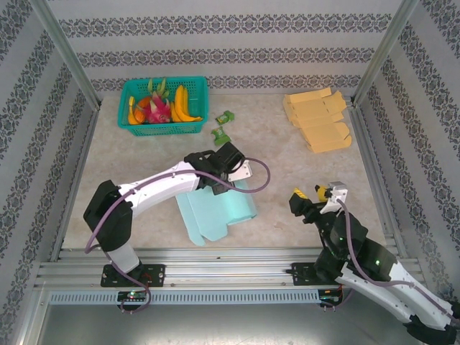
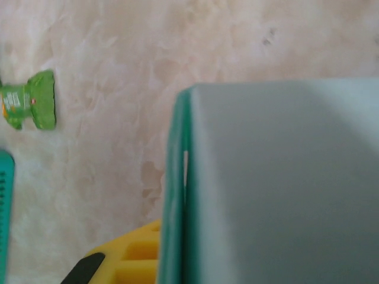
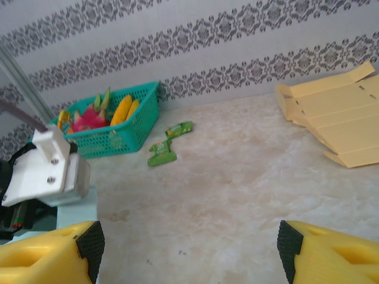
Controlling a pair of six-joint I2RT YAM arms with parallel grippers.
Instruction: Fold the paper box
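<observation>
The left claw (image 1: 224,176) is clamped on the far edge of the box (image 1: 215,208), near the middle of the desk (image 1: 287,165). The box is pale teal card, still mostly flat and unfolded, and reaches toward the near edge. In the left wrist view its lifted panel (image 2: 284,177) shows a doubled darker-teal edge beside one yellow finger (image 2: 133,257). The right claw (image 1: 310,195) hangs near the near right corner with its jaws wide apart, holding nothing.

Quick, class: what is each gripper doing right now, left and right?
Left gripper: closed on the teal paper box.
Right gripper: open, holding nothing.
</observation>
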